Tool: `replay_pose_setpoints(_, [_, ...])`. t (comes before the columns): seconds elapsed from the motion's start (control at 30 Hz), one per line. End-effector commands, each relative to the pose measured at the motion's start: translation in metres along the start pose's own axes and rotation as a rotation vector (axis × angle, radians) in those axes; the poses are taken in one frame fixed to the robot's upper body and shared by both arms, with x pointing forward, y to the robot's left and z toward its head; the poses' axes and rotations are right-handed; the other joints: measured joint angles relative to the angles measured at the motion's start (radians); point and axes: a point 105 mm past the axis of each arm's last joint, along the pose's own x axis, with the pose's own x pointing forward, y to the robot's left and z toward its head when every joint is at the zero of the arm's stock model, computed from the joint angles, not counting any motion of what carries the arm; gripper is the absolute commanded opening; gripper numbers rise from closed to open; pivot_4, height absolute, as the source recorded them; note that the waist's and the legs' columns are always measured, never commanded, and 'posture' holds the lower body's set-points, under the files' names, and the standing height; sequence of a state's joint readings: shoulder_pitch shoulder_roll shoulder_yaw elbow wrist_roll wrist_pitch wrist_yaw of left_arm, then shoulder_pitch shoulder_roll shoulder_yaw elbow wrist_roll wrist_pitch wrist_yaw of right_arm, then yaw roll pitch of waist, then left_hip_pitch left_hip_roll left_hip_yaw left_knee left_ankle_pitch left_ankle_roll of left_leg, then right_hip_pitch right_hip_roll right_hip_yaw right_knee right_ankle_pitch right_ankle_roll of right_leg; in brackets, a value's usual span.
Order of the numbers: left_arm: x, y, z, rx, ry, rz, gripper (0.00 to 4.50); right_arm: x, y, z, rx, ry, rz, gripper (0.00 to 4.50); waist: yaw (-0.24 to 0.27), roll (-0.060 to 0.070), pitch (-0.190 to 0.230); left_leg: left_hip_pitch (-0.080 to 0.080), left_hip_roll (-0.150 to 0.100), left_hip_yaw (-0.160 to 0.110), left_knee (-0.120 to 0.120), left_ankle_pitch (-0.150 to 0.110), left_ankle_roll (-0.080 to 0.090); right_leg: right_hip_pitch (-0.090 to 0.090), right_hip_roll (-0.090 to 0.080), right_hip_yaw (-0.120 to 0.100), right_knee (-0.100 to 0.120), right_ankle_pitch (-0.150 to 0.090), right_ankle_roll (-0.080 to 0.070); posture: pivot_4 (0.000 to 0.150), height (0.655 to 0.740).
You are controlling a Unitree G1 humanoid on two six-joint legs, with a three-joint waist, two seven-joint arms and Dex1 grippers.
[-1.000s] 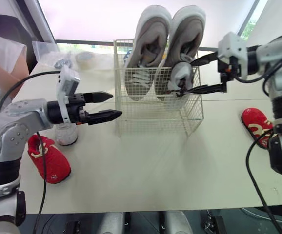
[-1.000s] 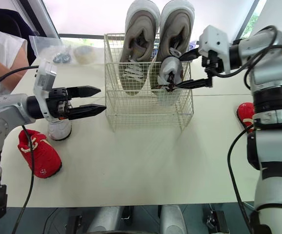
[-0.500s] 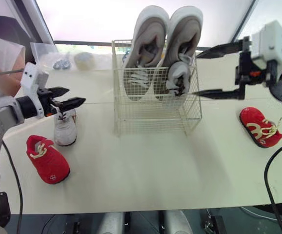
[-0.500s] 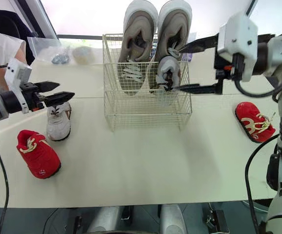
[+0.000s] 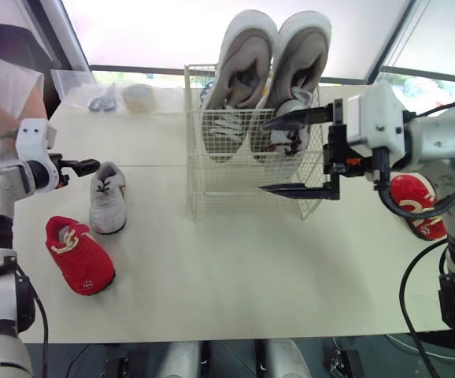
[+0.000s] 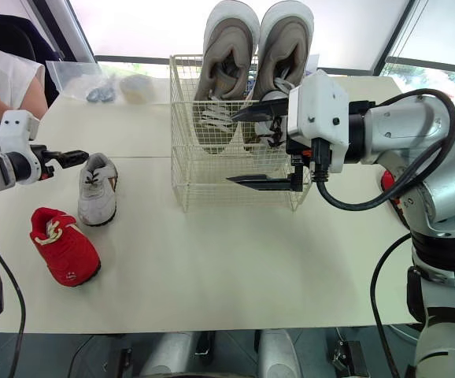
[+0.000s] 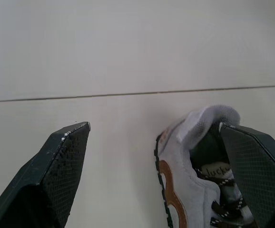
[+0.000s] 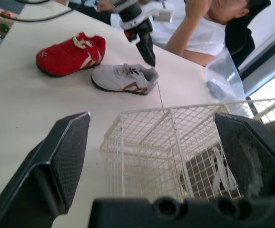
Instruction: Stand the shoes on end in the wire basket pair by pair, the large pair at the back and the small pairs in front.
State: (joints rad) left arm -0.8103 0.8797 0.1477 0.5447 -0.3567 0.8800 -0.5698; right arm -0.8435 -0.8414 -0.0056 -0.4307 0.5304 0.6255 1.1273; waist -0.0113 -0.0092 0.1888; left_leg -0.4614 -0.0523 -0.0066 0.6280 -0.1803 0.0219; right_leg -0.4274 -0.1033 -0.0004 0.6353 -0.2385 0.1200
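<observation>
The wire basket point(image 5: 243, 177) stands mid-table. The large grey pair point(image 5: 247, 71) is upright at its back, with a small white shoe point(image 5: 290, 118) on end in front of them on the right. Its twin, the second white shoe point(image 5: 107, 197), lies on the table to the left, beside a red shoe point(image 5: 79, 256). Another red shoe point(image 5: 416, 206) lies to the right. My left gripper point(image 7: 152, 127) is open at the heel point(image 7: 194, 137) of the lying white shoe. My right gripper point(image 5: 265, 156) hangs wide open and empty before the basket's front.
A person in a white shirt point(image 5: 3, 90) sits at the table's left end. A clear plastic bag point(image 5: 78, 85) and a tape roll point(image 5: 138, 96) lie at the back left. The middle of the table's front half is bare.
My right gripper has swung left from the basket's right side to its front, staying open. My left gripper has drawn back left to the lying white shoe's heel.
</observation>
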Motion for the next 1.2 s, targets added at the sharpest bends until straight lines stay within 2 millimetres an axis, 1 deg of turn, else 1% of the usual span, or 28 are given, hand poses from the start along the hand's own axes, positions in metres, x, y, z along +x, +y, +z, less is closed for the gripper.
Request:
replay_pose_setpoints(0.03, [0.006,-0.001,-0.006,0.006,0.010,-0.020,4.50,-0.001,-0.001,0.014,-0.053,-0.026,-0.014,4.47,0.000,0.000,0.000,0.000,0.000,0.000,0.000,0.000,0.000,0.000,0.000,0.000,0.000,0.000,0.000,0.150,0.7347])
replay_pose_setpoints(0.1, [0.011,-0.002,-0.012,0.002,0.026,-0.028,4.50,0.000,-0.001,0.014,-0.054,-0.026,-0.014,4.47,0.000,0.000,0.000,0.000,0.000,0.000,0.000,0.000,0.000,0.000,0.000,0.000,0.000,0.000,0.000,0.150,0.7347])
replay_pose_setpoints(0.23, [0.027,0.002,-0.035,-0.014,0.089,-0.010,4.50,0.002,-0.002,0.015,-0.058,-0.025,-0.012,4.47,0.001,0.000,0.000,0.000,0.000,0.000,0.000,0.000,0.000,0.000,0.000,0.000,0.000,0.000,0.000,0.150,0.7347])
replay_pose_setpoints(0.3, [0.031,0.003,-0.039,-0.022,0.097,-0.003,4.50,0.002,-0.002,0.015,-0.058,-0.023,-0.012,4.47,0.001,0.000,0.000,0.000,0.000,0.000,0.000,0.000,0.000,0.000,0.000,0.000,0.000,0.000,0.000,0.150,0.7347])
replay_pose_setpoints(0.4, [0.035,0.005,-0.043,-0.026,0.099,0.002,3.66,0.003,-0.003,0.014,-0.057,-0.018,-0.013,4.50,0.001,0.000,0.000,0.000,0.000,0.000,0.000,0.000,0.000,0.000,-0.001,0.000,0.000,0.000,0.000,0.150,0.7347])
replay_pose_setpoints(0.5, [0.037,0.000,-0.038,-0.032,0.084,-0.024,2.21,0.002,-0.004,0.013,-0.054,-0.010,-0.018,4.50,0.000,-0.001,-0.001,0.000,0.000,0.000,0.000,0.000,0.000,0.000,-0.001,0.000,0.000,0.000,0.000,0.150,0.7347])
replay_pose_setpoints(0.57, [0.037,-0.001,-0.033,-0.029,0.068,-0.028,1.03,0.001,-0.004,0.012,-0.050,-0.008,-0.022,4.50,-0.002,-0.001,-0.001,0.000,0.000,0.000,0.000,0.000,0.000,0.000,-0.001,0.000,0.000,0.000,0.000,0.150,0.7347])
replay_pose_setpoints(0.6, [0.037,-0.002,-0.030,-0.025,0.056,-0.027,0.67,0.001,-0.004,0.011,-0.049,-0.006,-0.024,4.50,-0.003,0.000,-0.001,0.000,0.000,0.000,0.000,0.000,0.000,0.000,-0.001,0.000,0.000,0.000,0.000,0.150,0.7347])
replay_pose_setpoints(0.63, [0.035,-0.003,-0.022,-0.020,0.026,-0.033,0.19,0.001,-0.004,0.011,-0.048,-0.004,-0.026,4.50,-0.003,0.000,-0.001,0.000,0.000,0.000,0.000,0.000,0.000,0.000,-0.001,0.000,0.001,0.000,0.000,0.150,0.7347])
replay_pose_setpoints(0.67, [0.034,-0.006,-0.013,-0.012,-0.009,-0.041,0.05,0.000,-0.004,0.010,-0.047,-0.003,-0.028,4.50,-0.002,0.000,-0.001,0.000,0.000,0.000,0.000,0.000,0.000,-0.001,-0.001,0.000,0.001,0.000,0.000,0.150,0.7347])
replay_pose_setpoints(0.7, [0.032,-0.008,-0.002,-0.001,-0.056,-0.051,0.05,0.000,-0.004,0.010,-0.046,-0.002,-0.029,4.50,-0.001,-0.001,-0.001,0.000,0.000,0.000,0.000,0.000,0.000,-0.001,-0.001,0.000,0.001,0.000,0.000,0.150,0.7347])
replay_pose_setpoints(0.77, [0.023,-0.018,0.033,0.008,-0.213,-0.078,0.05,-0.001,-0.004,0.008,-0.045,0.004,-0.033,4.50,0.000,-0.001,0.000,-0.001,0.000,0.000,0.000,0.000,0.000,-0.001,-0.001,0.000,0.001,0.000,0.000,0.150,0.7347])
replay_pose_setpoints(0.83, [0.009,-0.029,0.070,0.016,-0.384,-0.099,0.05,-0.001,-0.005,0.007,-0.043,0.006,-0.035,4.50,0.004,-0.003,0.001,-0.003,0.000,0.000,0.001,0.000,0.000,-0.002,-0.001,0.000,0.000,0.000,0.000,0.150,0.7347])
replay_pose_setpoints(0.9, [-0.008,-0.047,0.104,0.014,-0.562,-0.131,0.05,-0.002,-0.005,0.007,-0.042,0.007,-0.036,4.50,0.004,-0.004,0.000,-0.003,0.000,0.000,0.002,0.000,0.001,-0.002,-0.002,0.000,-0.001,0.001,0.000,0.150,0.7347])
replay_pose_setpoints(0.93, [-0.019,-0.057,0.122,0.010,-0.673,-0.145,0.05,-0.002,-0.006,0.006,-0.041,0.008,-0.038,4.50,0.004,-0.004,0.000,-0.004,0.000,0.000,0.002,-0.001,0.001,-0.001,-0.002,0.000,-0.001,0.001,0.000,0.150,0.7347])
replay_pose_setpoints(1.0, [-0.043,-0.076,0.152,-0.008,-0.890,-0.153,0.05,-0.003,-0.008,0.005,-0.039,0.011,-0.042,4.50,0.008,-0.004,0.000,-0.004,0.000,0.000,0.002,-0.001,0.001,-0.001,-0.002,-0.001,-0.002,0.002,0.002,0.150,0.7347])
replay_pose_setpoints(1.07, [-0.063,-0.096,0.172,-0.046,-1.063,-0.162,0.05,-0.003,-0.009,0.004,-0.037,0.012,-0.047,4.50,0.014,-0.004,0.000,-0.004,0.000,0.000,0.002,-0.001,0.002,0.000,-0.002,-0.001,-0.003,0.003,0.003,0.150,0.7347])
replay_pose_setpoints(1.1, [-0.072,-0.106,0.178,-0.051,-1.138,-0.165,0.05,-0.004,-0.010,0.004,-0.037,0.013,-0.048,4.50,0.016,-0.004,0.000,-0.004,0.000,0.000,0.003,-0.001,0.002,0.000,-0.001,-0.001,-0.003,0.003,0.004,0.150,0.7347])
replay_pose_setpoints(1.2, [-0.096,-0.143,0.190,-0.031,-1.332,-0.196,0.05,-0.006,-0.014,0.002,-0.037,0.021,-0.057,4.50,0.016,-0.004,0.000,-0.002,0.000,0.001,0.002,-0.001,0.002,0.000,0.000,-0.001,-0.002,0.004,0.004,0.150,0.7347])
